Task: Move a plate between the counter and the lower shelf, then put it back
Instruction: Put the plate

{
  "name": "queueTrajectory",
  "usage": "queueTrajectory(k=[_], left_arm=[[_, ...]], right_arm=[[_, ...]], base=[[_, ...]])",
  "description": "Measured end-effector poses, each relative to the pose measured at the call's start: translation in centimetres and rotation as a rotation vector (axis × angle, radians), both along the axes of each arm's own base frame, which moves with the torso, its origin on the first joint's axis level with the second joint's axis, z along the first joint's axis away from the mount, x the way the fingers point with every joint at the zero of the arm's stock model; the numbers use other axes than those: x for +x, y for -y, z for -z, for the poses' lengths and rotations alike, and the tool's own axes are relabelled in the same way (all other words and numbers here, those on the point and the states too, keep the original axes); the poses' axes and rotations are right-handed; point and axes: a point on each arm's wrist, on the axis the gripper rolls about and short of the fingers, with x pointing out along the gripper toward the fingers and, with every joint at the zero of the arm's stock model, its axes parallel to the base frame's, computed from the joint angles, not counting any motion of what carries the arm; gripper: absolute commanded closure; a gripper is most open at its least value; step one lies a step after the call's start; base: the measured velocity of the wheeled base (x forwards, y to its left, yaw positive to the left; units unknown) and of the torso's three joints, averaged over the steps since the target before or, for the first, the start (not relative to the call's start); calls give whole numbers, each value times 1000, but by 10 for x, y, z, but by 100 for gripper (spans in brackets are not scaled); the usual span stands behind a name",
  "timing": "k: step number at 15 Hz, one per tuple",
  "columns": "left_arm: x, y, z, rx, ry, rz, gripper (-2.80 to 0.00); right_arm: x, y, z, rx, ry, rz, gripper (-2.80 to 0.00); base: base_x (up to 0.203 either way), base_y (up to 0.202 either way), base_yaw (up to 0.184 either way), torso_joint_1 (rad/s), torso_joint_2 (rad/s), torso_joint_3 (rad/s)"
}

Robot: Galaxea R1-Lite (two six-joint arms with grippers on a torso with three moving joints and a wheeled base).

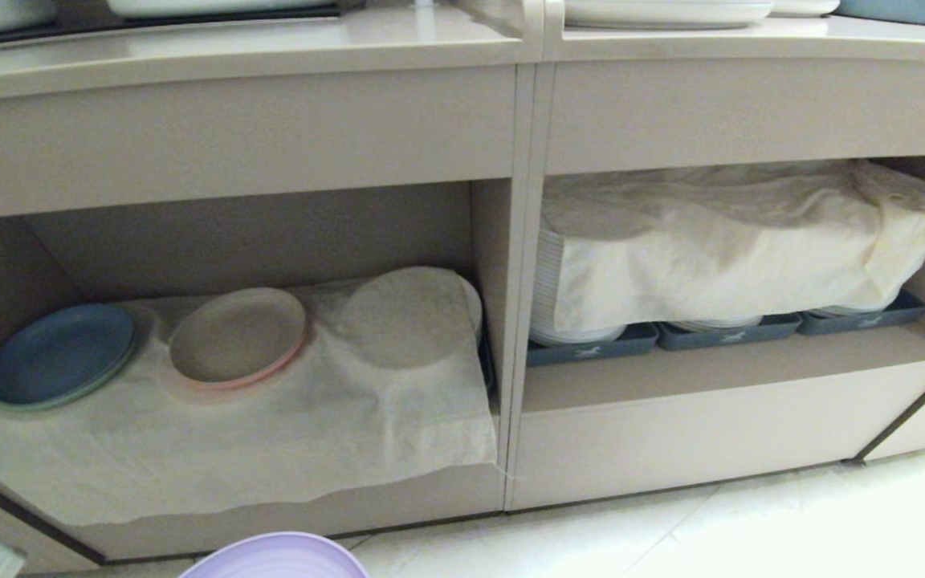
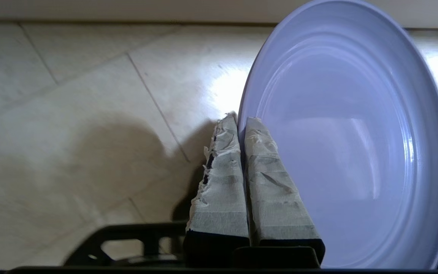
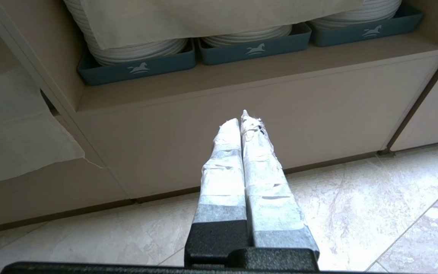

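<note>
The lavender plate (image 2: 356, 133) shows its broad face, tilted, in the left wrist view, its rim pinched between the taped fingers of my left gripper (image 2: 240, 121), which is shut on it over the tiled floor. In the head view only the plate's top edge (image 1: 278, 555) shows at the bottom, in front of the lower shelf (image 1: 398, 490) with its draped cream cloth (image 1: 270, 449). The counter (image 1: 270, 48) runs along the top. My right gripper (image 3: 240, 118) hangs shut and empty above the floor, facing the cabinet front.
A blue plate (image 1: 59, 353) and a beige-pink plate (image 1: 238, 335) lie on the cloth, with a covered stack (image 1: 406, 317) beside them. The right cubby holds grey-blue trays (image 1: 591, 347) of white plates under another cloth (image 1: 719, 241). White dishes (image 1: 663, 11) sit on the counter.
</note>
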Motion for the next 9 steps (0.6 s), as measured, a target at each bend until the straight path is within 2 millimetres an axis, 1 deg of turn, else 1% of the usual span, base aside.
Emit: queueTrajectory(k=[9], left_arm=[[-6, -1, 3, -62, -48, -23, 0]], right_arm=[[0, 0, 0, 0, 0, 1, 0]], base=[[0, 0, 0, 0, 0, 0]])
